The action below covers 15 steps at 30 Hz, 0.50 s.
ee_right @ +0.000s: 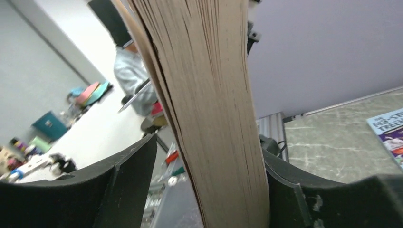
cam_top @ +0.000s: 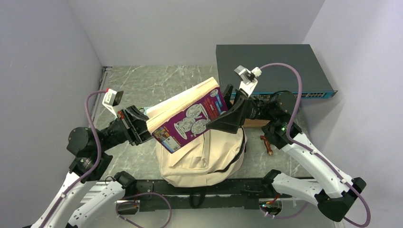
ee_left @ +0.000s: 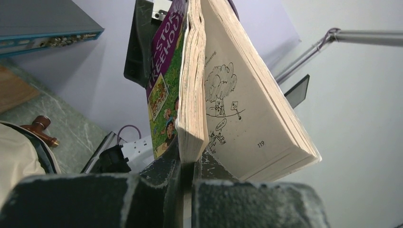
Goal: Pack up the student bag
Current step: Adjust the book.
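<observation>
Two pincers on one paperback book [cam_top: 190, 116], which hangs tilted in the air above the student bag [cam_top: 204, 164].

Left pincer [cam_top: 141, 127]: clenched. The left wrist view shows its jaws closed on the purple-and-green front cover plus a wad of pages near the lower corner. The rest of the page block splays off to one side, with a cartoon page exposed.

Right pincer [cam_top: 223, 118]: at the book's opposite end and not clamped. In the right wrist view the jaws straddle the yellowed page edges. One finger [ee_right: 128, 175] stands apart from the paper, with background showing in the gap. The other sits just beside the block; I cannot tell whether it touches.

Student bag: cream fabric, lying on the green marbled surface [cam_top: 157, 80] between the two arm bases, directly under the book. Its dark zipper line curves along the right side.

Other items:
- Dark grey flat box [cam_top: 271, 66] at the far right of the surface.
- Small brown object [cam_top: 267, 144] on the surface, just right of the bag.
- Corner of a second, blue-covered book [ee_right: 387, 137] lying flat on the surface, seen best from the right wrist.
</observation>
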Each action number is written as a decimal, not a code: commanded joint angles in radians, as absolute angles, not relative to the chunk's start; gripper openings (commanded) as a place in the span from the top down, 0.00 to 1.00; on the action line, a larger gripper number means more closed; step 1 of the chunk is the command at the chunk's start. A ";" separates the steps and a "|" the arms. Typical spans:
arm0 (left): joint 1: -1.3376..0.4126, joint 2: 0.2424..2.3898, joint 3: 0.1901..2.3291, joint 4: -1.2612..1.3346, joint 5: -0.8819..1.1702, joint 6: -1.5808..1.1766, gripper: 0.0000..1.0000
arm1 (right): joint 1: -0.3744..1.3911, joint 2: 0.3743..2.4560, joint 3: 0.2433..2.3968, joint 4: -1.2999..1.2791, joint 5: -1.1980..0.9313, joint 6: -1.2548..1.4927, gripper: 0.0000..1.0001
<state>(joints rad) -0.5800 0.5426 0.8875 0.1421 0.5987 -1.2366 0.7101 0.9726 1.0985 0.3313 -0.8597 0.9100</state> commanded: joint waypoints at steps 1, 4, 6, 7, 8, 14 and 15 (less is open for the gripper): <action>-0.584 0.606 0.938 0.116 0.715 -1.188 1.00 | 0.715 0.983 1.119 0.468 -1.058 0.980 0.35; -0.584 0.618 0.939 0.074 0.737 -1.153 1.00 | 0.715 0.966 1.123 0.426 -1.108 0.955 0.35; -0.584 0.608 0.932 0.035 0.713 -1.132 1.00 | 0.715 0.952 1.154 0.277 -1.098 0.859 0.34; -0.584 0.601 0.926 0.024 0.695 -1.126 1.00 | 0.715 0.944 1.167 0.208 -1.079 0.808 0.33; -0.584 0.592 0.917 0.022 0.677 -1.126 1.00 | 0.715 0.935 1.174 0.157 -1.051 0.767 0.33; -0.584 0.511 0.797 0.052 0.493 -1.219 1.00 | 0.715 0.869 1.068 0.238 -0.848 0.792 0.80; -0.584 0.496 0.759 0.093 0.471 -1.259 1.00 | 0.715 0.862 1.038 0.295 -0.827 0.821 0.80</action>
